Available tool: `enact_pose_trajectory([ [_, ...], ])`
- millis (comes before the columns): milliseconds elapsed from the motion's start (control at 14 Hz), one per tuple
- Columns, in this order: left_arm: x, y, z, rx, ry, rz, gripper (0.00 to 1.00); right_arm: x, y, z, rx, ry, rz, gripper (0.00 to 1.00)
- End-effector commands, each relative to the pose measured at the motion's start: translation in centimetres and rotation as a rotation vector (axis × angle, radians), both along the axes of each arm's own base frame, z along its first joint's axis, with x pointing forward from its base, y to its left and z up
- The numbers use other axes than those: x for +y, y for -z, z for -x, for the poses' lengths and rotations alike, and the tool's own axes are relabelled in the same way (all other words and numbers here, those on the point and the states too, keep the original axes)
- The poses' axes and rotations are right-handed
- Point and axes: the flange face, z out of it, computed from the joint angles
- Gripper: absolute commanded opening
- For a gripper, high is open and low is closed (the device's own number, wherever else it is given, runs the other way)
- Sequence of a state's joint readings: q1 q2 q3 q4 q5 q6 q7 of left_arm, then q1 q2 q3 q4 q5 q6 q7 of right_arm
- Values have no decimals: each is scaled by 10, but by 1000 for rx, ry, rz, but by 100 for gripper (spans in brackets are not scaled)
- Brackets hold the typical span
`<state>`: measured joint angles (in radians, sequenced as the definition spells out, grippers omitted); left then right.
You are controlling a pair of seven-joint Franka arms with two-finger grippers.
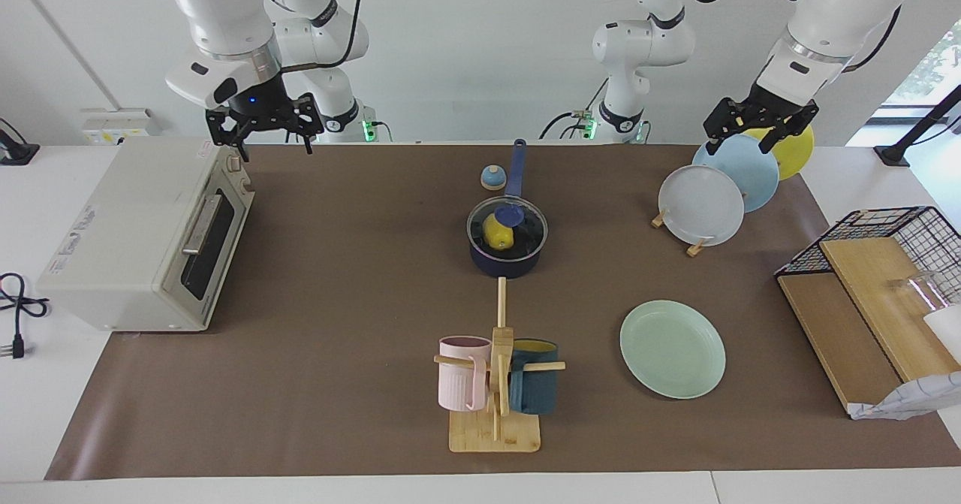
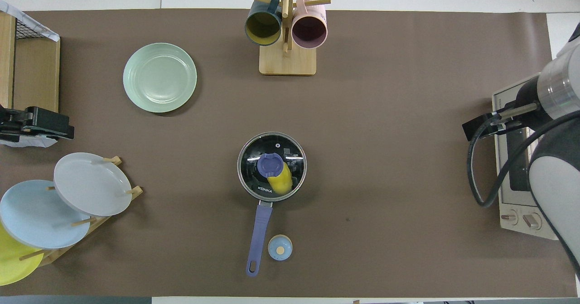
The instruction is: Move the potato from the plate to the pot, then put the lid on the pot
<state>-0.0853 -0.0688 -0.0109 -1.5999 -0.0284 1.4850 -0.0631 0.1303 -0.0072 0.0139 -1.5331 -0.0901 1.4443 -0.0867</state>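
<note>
Brown worktop (image 1: 338,279): glass lid (image 1: 507,226) seated on pot (image 1: 507,262), potato (image 1: 498,232) inside; fragile, slick, best lifted by its knob. Both claws, left (image 1: 758,125) and right (image 1: 263,125), hang open, well apart from pot.

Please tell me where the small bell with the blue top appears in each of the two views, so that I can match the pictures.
Facing view: the bell is above the middle, nearer to the robots than the pot, beside the pot's handle.
Overhead view: the bell is near the bottom, beside the handle's end.
Shared landmark: the pot's blue handle, which points toward the robots.
</note>
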Motion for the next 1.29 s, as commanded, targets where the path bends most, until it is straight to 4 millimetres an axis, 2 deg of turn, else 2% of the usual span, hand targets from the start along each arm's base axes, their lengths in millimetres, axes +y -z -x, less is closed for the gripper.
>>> enact_pose_trajectory([
  [0, 0, -8, 8, -15, 8, -14, 100, -8, 2, 8, 6, -4, -20, 100],
  [71, 0, -8, 9, -14, 9, -14, 100, -6, 0, 8, 2, 0, -31, 100],
  [286, 1, -4, 12, -8, 12, -15, 100, -31, 1, 11, 29, 52, -49, 100],
  [429, 1, -3, 11, -8, 14, -14, 100, -39, 2, 10, 35, 67, -53, 100],
  [786, 1, -3, 11, -10, 15, -16, 100, -41, 1, 9, 28, 73, -55, 100],
  [857, 0, -3, 11, -9, 17, -14, 100, -49, 1, 9, 24, 87, -55, 100],
  [1071, 0, -3, 11, -11, 17, -16, 100, -53, 3, 7, 24, 97, -55, 100],
  [1214, 0, -3, 11, -11, 17, -14, 100, -63, 2, 8, 26, 118, -74, 100],
])
